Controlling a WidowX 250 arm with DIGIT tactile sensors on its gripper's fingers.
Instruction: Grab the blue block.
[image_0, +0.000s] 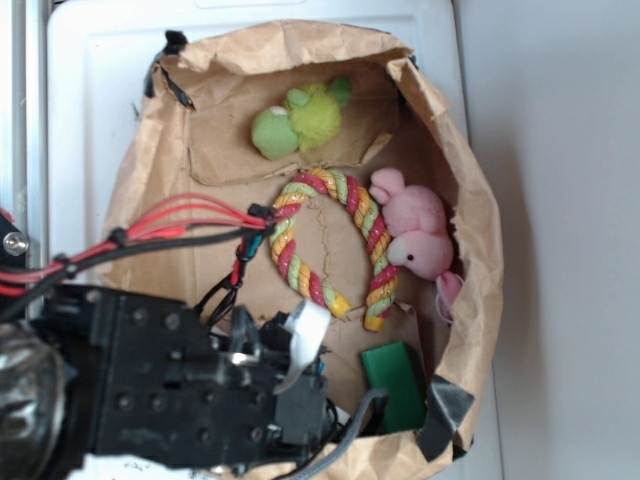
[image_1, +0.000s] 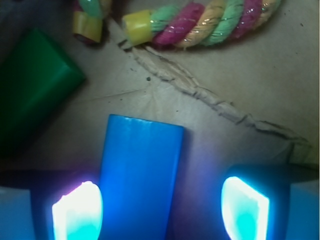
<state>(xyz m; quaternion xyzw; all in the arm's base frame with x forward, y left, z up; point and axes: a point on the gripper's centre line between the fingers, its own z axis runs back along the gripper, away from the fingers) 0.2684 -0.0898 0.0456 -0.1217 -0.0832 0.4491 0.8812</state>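
The gripper (image_1: 160, 207) hangs low over the blue block (image_1: 140, 175), jaws apart, one glowing finger pad (image_1: 77, 210) against or just beside one long edge of the block and the other pad (image_1: 245, 210) well clear of the opposite edge. The block lies flat on the brown paper (image_1: 250, 90), between the pads but off-centre. Whether the near pad actually touches the block is hard to tell through the glare.

So the approach looks largely done: the gripper is down at the block and straddles it. What remains, by my reading, is the closing of the jaws on the block and the lift; nothing is held yet.

Relative to the block, the green block (image_1: 35, 85) sits just beside it at a slant, and the ends of the rope ring (image_1: 200, 22) lie a little beyond its far end. In the exterior view the arm (image_0: 170, 390) hides the blue block entirely; the pink bunny (image_0: 415, 230) and green plush toy (image_0: 300, 120) lie beyond the rope ring, well apart from the block.
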